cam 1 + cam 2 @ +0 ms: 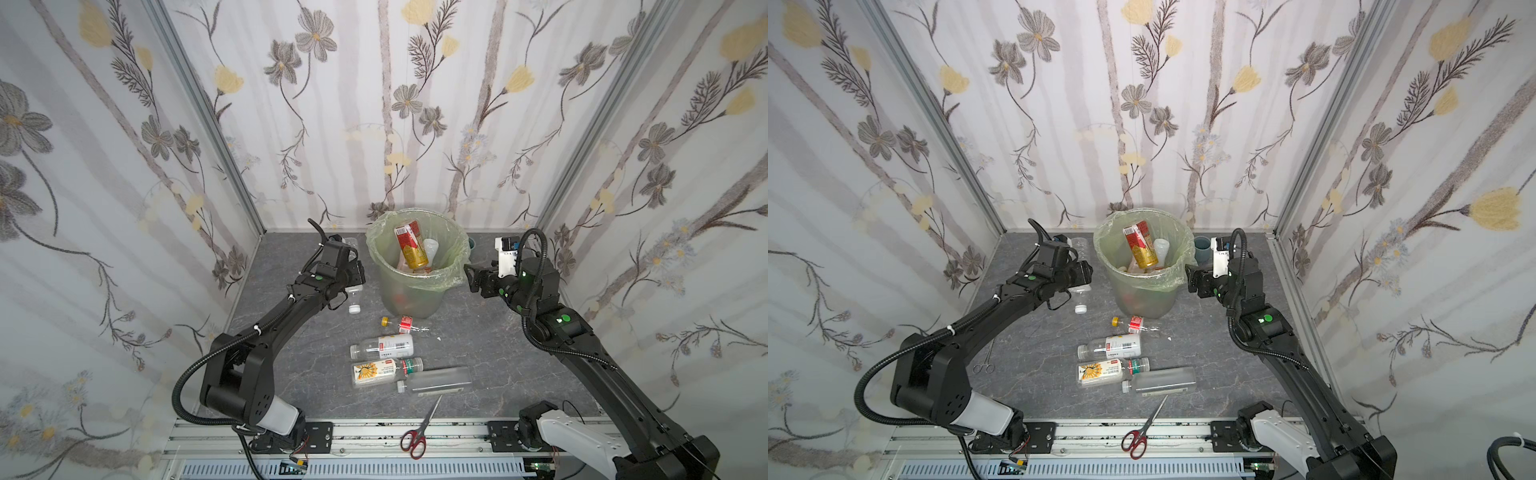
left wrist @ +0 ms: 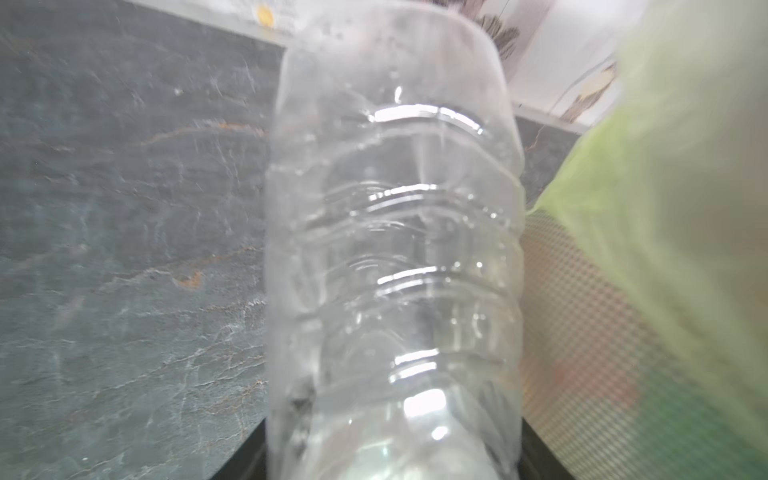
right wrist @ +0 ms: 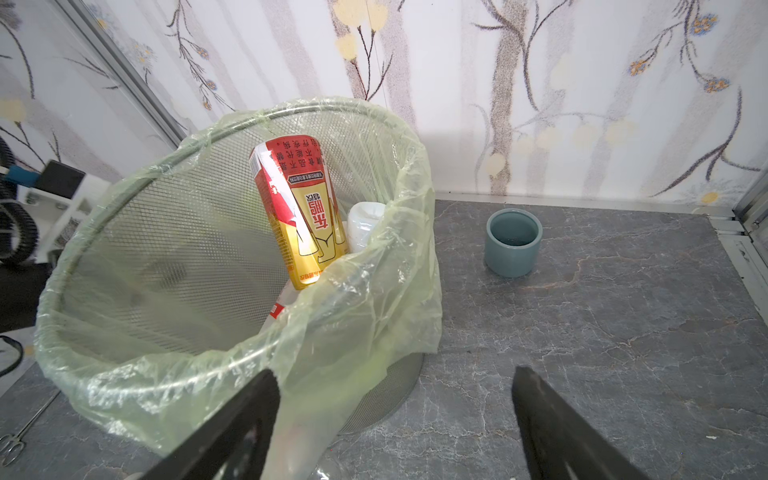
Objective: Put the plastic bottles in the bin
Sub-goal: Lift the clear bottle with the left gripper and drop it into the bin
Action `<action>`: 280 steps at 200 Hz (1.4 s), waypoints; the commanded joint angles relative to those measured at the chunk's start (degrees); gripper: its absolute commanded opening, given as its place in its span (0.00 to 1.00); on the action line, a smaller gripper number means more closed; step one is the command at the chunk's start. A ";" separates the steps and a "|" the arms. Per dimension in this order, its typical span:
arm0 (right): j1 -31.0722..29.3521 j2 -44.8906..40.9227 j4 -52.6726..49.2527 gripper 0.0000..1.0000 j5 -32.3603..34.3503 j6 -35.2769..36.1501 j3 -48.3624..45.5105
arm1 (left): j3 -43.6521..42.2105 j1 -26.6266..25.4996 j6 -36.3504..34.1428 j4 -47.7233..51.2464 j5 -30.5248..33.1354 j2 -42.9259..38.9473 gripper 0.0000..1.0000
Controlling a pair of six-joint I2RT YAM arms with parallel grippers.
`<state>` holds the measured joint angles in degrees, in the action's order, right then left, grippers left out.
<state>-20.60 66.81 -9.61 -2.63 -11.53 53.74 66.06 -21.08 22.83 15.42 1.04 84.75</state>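
Risk of slippage: left tool [image 1: 353, 272] is closed on the thin, slick clear bottle [image 2: 395, 249] beside the bin [image 1: 399, 299], below its rim, so a lift could crush, drop or catch it on the liner [image 3: 374, 291]; right tool [image 1: 471, 277] stands open, empty.

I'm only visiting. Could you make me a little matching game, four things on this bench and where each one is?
1 clear ribbed bottle
2 red-and-gold bottle
3 scissors
4 blue-grey cup

A handles on front rail
B on table beside bin
C inside bin
D in left gripper

Pairs: 1-D, 2-C, 3-A, 4-B
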 commanded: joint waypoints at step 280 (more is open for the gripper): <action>0.02 -4.47 3.24 0.88 -2.02 -3.59 -4.33 | 46.32 -14.40 -13.99 -2.57 13.15 25.70 0.70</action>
<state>-20.56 62.24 -7.94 -4.58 -14.90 49.56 115.50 -35.07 11.88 18.46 10.28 111.18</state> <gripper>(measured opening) 0.881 0.696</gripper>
